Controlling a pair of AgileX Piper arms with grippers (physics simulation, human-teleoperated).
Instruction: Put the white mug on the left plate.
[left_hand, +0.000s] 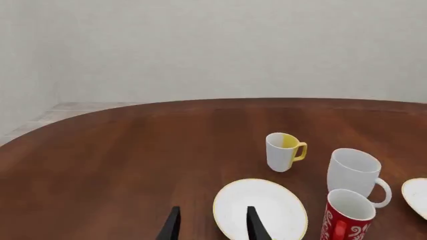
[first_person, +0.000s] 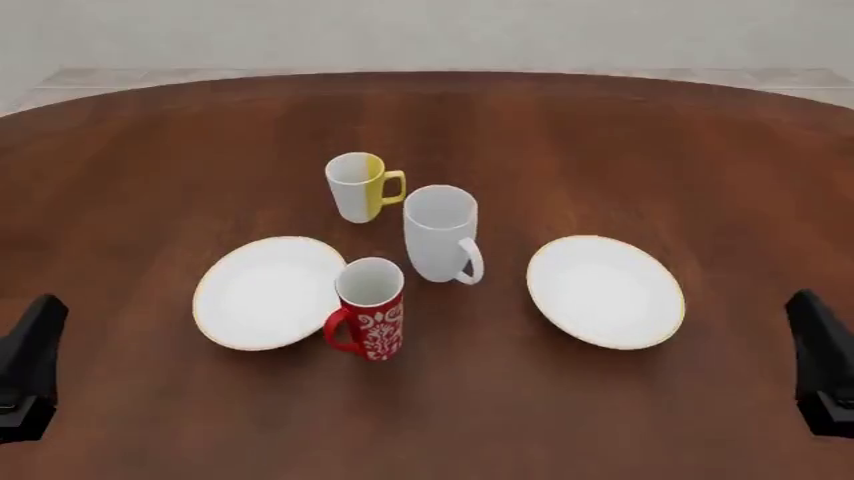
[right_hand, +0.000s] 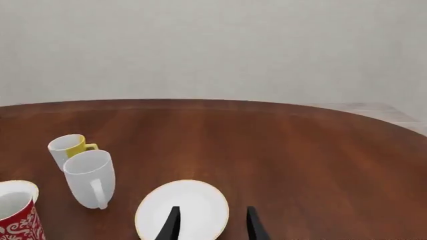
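white mug (first_person: 441, 233) stood upright btwn left plate (first_person: 267, 292) & right plate (first_person: 606, 291); my left gripper (left_hand: 212, 225) & right gripper (right_hand: 212, 225) were spread apart, empty.

White mug (first_person: 439, 232) standing upright at centre of counter (first_person: 641, 140). Half-yellow mug (first_person: 358, 186) sitting at its 10 o'clock, near, apart. Patterned mug (first_person: 372, 309) sitting at its 7 o'clock, near, just beside left plate (first_person: 254, 295); whether touching rim, cannot tell. Left plate lying at 8 o'clock from white mug; right plate (first_person: 605, 291) lying at 4 o'clock. Left pincer (left_hand: 209, 227) and right pincer (right_hand: 210, 226) hanging at near corners, well apart from everything.
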